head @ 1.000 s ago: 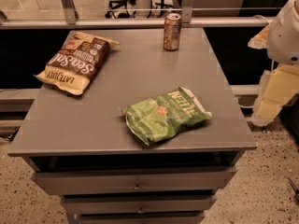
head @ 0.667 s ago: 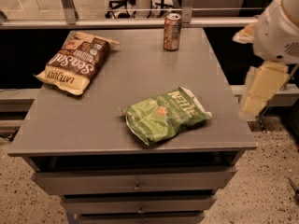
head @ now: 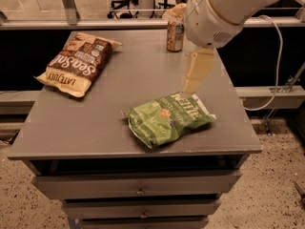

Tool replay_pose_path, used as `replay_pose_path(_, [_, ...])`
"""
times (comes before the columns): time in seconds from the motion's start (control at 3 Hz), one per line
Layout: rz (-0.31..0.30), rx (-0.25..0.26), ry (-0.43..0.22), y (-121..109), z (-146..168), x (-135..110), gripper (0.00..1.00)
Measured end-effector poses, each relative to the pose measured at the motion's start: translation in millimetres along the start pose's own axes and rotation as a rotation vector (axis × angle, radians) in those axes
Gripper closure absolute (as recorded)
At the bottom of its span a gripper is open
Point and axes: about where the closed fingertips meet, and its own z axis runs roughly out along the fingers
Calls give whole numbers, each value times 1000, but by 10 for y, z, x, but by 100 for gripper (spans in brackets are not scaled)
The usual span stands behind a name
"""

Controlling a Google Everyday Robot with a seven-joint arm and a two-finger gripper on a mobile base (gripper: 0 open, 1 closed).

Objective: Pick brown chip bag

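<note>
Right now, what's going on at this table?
A one-armed robot is meant to pick the brown chip bag, which lies untouched at the far left corner of the grey table. The gripper hangs over the right half, right by the far edge of the green chip bag, well away from the brown one. A can stands at the far edge, partly behind the arm.

The brown chip bag (head: pixel 78 66) lay on the table (head: pixel 95 128), at the back left. The can (head: pixel 175 35) stood at the back, more to the right. The green chip bag (head: pixel 169 118) lay near the front, right of the middle, well apart from the brown chip bag. The gripper (head: pixel 193 80) hung over the table between the can and the green chip bag, just behind that bag. Drawers (head: pixel 138 185) sat under the table top.
</note>
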Motion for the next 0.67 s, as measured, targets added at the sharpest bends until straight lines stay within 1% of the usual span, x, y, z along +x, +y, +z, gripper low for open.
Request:
replay_pose_path(0.33, [0,0,0,0,0,0,0])
replay_pose_path(0.67, [-42,-3,-5,-98,75,-75,0])
